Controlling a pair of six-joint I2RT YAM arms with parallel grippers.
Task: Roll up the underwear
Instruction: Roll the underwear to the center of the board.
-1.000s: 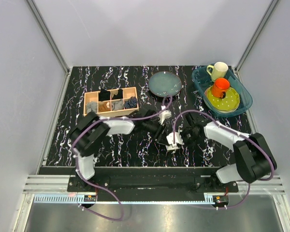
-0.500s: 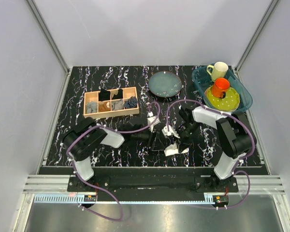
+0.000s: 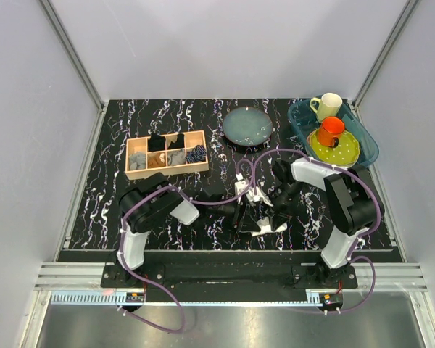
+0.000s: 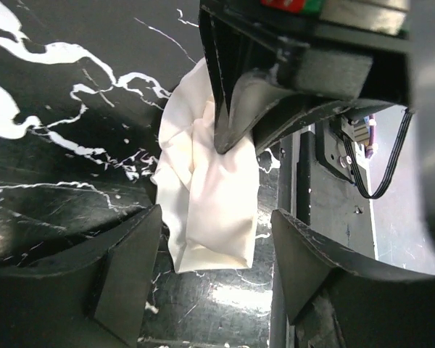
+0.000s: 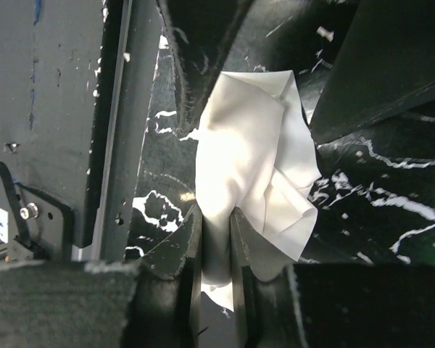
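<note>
My right gripper [image 5: 216,217] is clamped on a fold of the underwear [image 5: 250,159]. Its two matte black fingers stand almost together, with a thin ridge of cloth pinched between them. My left gripper [image 4: 217,214] is spread wide, one blocky, wedge-shaped finger on each side of the garment. I cannot tell whether either of them brushes its edge. The underwear is a smooth, cream-white soft cloth, crumpled into a loose oblong bundle with overlapping folds and soft creases. It lies on the table [image 3: 167,123], a glossy black surface veined with white like marble. The bundle sits near the front edge, a little right of centre, between my two grippers. At the far left stands a shallow wooden tray [image 3: 167,169] divided into compartments that hold small dark, grey and striped cloth rolls. A dark round plate [image 3: 248,125] sits far centre. A teal plastic basin [image 3: 299,119] at the far right holds a lime plate, an orange cup and a cream mug.
</note>
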